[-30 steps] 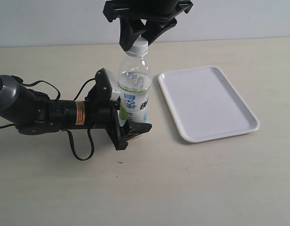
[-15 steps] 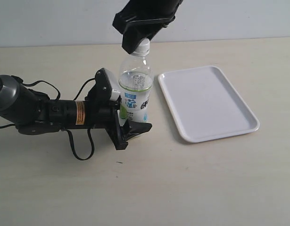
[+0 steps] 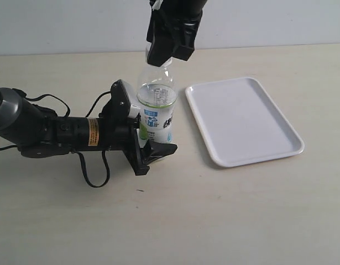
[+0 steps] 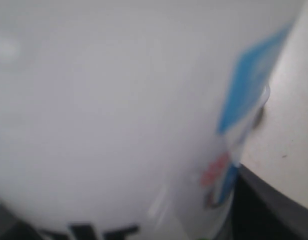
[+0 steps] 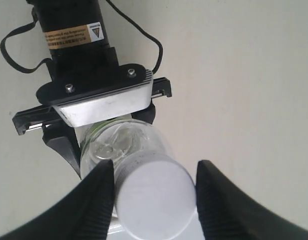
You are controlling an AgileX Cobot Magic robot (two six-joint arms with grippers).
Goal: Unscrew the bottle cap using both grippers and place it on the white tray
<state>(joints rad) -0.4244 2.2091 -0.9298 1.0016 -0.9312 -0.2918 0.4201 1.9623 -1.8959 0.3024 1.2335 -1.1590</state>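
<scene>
The clear bottle with its lime label stands upright on the table, and my left gripper is shut on its lower body from the left. In the left wrist view the bottle's label fills the frame, with one black finger at its edge. My right gripper comes down from above and hides the neck in the exterior view. In the right wrist view the white bottle cap sits between the ribbed black fingers, which press on both its sides. The white tray lies to the right of the bottle with nothing on it.
The left arm with its orange label band and loose cables stretches across the table's left side. The tray's near-left corner lies close to the bottle's base. A pale wall runs behind the table.
The right gripper has turned about the bottle's neck, now covering the cap in the exterior view. The left arm and bottle have stayed put.
</scene>
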